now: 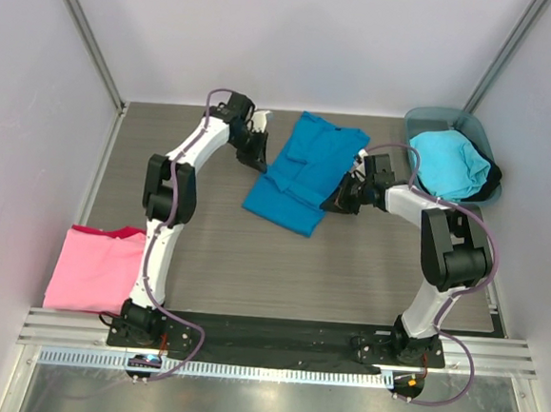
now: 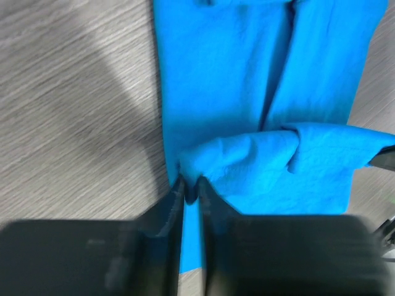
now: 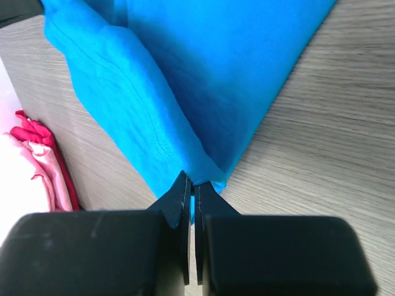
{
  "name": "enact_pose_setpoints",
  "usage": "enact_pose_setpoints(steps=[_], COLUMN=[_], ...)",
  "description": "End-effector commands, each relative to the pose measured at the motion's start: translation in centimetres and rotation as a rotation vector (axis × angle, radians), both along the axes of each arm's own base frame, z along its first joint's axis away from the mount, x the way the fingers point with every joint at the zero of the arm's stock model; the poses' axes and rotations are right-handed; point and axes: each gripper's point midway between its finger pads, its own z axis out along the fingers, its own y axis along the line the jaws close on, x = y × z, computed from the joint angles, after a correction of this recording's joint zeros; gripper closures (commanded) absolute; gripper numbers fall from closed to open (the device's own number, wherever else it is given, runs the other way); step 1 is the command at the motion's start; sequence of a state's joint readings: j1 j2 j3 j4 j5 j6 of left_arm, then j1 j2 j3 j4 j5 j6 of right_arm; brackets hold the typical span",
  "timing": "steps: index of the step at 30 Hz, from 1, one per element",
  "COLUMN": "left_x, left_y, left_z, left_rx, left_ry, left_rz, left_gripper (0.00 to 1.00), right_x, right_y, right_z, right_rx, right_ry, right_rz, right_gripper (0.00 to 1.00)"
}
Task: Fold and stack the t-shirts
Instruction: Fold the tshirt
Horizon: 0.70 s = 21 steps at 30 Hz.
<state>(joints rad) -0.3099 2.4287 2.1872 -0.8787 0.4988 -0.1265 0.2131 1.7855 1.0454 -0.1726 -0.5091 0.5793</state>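
Deep blue t-shirt [image 1: 302, 170]: lies partly folded on the table [image 1: 253, 252], at centre toward the far edge, set at a slant between the two arms. Shows one flap doubled over the body, with creases along the folds.

Left gripper [image 2: 190, 188]: clamped on a raised fold at the shirt's left edge. Jaws pressed together with cloth pinched between them.

Right gripper [image 3: 191, 182]: closed tight on a hemmed corner at the shirt's right side. Cloth drawn up in a ridge from that corner.

Pink t-shirt [image 1: 94, 268]: lies folded flat at the near left table edge, well apart from the blue one.

Cyan t-shirt [image 1: 446, 162]: sits bundled in the teal tub [image 1: 426, 115] at the far right corner, overhanging its near rim.
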Motion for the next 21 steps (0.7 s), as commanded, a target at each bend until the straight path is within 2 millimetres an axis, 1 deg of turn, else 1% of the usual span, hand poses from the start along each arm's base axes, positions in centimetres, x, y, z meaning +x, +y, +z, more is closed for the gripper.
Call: enact_pose_setpoints(steps=[1, 3, 4, 5, 6, 7, 9, 10, 11, 12, 13, 14, 15, 16, 17, 19, 20, 21], left_x=[1.5, 1.4, 1.4, 1.3, 1.4, 1.3, 1.1, 0.5, -0.2, -0.8, -2.4, -3.6, -4.5, -5.4, -7.2, -8.7, -9.6, -10.4], left_y=[-0.5, -0.1, 0.2, 0.6, 1.1, 1.8, 2.9, 3.9, 4.3, 4.9, 5.1, 5.4, 5.8, 5.9, 6.0, 6.2, 5.8, 5.9], left_z=[0.9, 0.9, 1.6, 1.9, 2.3, 3.7, 5.0, 4.7, 6.1, 6.2, 5.3, 5.4, 5.0, 4.5, 3.2, 2.0, 1.7, 0.6], left_rx=[0.0, 0.024, 0.034, 0.049, 0.067, 0.079, 0.091, 0.105, 0.097, 0.089, 0.074, 0.07, 0.063, 0.056, 0.046, 0.036, 0.007, 0.007], left_ry=[-0.066, -0.066, -0.081, -0.088, -0.096, -0.124, -0.14, -0.118, -0.12, -0.098, -0.034, -0.001, 0.036, 0.071, 0.143, 0.212, 0.256, 0.302], left_rz=[0.002, 0.013, 0.017, 0.021, 0.034, 0.049, 0.077, 0.099, 0.105, 0.11, 0.099, 0.104, 0.102, 0.095, 0.084, 0.085, 0.074, 0.077], left_gripper=[0.82, 0.78, 0.7, 0.65, 0.59, 0.51, 0.41, 0.32, 0.3, 0.3, 0.3, 0.3, 0.3, 0.3, 0.3, 0.3, 0.3, 0.3], right_x=[0.6, 0.8, 1.0, 1.2, 1.3, 1.2, 0.6, -0.4, -1.2, -2.0, -3.3, -4.3, -5.0, -6.1, -6.6, -7.6, -7.9, -8.1], right_y=[-0.5, -0.7, -0.7, -0.8, -0.8, -0.9, -0.9, -0.9, -0.8, -0.8, -0.6, -0.4, -0.3, -0.4, -0.3, -0.2, -0.2, 0.1], right_z=[0.7, 0.8, 1.1, 1.5, 2.2, 2.7, 3.5, 3.9, 4.2, 4.2, 4.0, 3.8, 3.5, 2.7, 2.4, 1.4, 0.9, 0.7], right_rx=[-0.022, -0.024, -0.022, -0.02, -0.017, -0.014, 0.001, 0.013, 0.025, 0.041, 0.069, 0.096, 0.107, 0.114, 0.13, 0.131, 0.135, 0.151], right_ry=[-0.046, -0.051, -0.058, -0.066, -0.083, -0.077, -0.073, -0.05, -0.039, -0.014, 0.024, 0.062, 0.085, 0.118, 0.143, 0.181, 0.204, 0.223], right_rz=[-0.004, -0.007, -0.01, -0.011, -0.012, -0.013, -0.009, -0.014, -0.015, -0.021, -0.032, -0.033, -0.04, -0.049, -0.053, -0.061, -0.065, -0.07], right_gripper=[0.95, 0.84, 0.74, 0.7, 0.61, 0.58, 0.57, 0.57, 0.56, 0.55, 0.55, 0.54, 0.53, 0.53, 0.52, 0.51, 0.51, 0.51])
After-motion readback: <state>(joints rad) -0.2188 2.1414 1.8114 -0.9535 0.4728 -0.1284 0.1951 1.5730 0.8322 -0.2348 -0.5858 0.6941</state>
